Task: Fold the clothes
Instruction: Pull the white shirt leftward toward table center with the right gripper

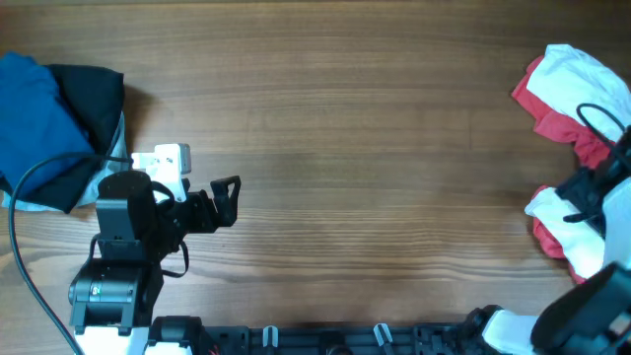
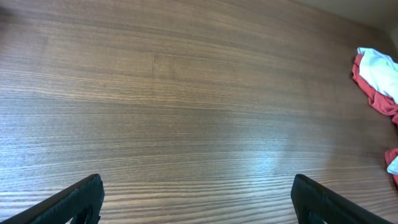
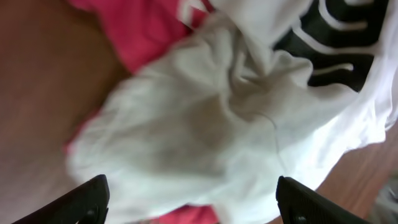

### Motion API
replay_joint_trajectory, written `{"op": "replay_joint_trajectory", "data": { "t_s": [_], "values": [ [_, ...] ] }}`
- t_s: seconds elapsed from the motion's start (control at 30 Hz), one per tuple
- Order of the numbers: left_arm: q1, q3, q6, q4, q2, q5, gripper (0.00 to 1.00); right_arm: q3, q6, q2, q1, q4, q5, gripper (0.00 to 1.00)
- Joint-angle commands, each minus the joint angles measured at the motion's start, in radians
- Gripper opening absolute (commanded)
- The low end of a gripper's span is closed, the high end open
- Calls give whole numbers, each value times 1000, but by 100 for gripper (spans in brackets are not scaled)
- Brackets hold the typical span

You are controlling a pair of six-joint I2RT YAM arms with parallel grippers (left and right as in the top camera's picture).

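Right hand (image 3: 191,193) spread over white T-shirt (image 3: 205,118); left hand (image 2: 196,186) spread; risk was pinching red garment (image 3: 146,31) under T-shirt too

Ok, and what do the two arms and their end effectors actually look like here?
Both arms are mostly black, blocky housings. The left arm carries a white block near its wrist, with a thin black cable running alongside. The left end effector has two flat black fingers. The right arm has a white segment near its base, and the right end effector also has two dark fingers.
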Motion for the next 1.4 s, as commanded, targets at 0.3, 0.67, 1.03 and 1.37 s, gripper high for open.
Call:
{"op": "replay_joint_trajectory", "data": {
  "t_s": [0.3, 0.67, 1.03, 1.37],
  "values": [
    [-3, 22, 5, 0, -2, 12, 97, 6, 3, 185, -129, 77, -25, 36],
    [-3, 22, 6, 0, -2, 12, 97, 183, -30, -253, -9, -98, -212, 4],
    [-3, 22, 5, -11, -2, 13, 96, 244, -27, -501, 590, -253, -282, 4],
    [-3, 22, 5, -22, -2, 13, 98, 245, -194, -401, 621, -295, -399, 6]
  ]
}}
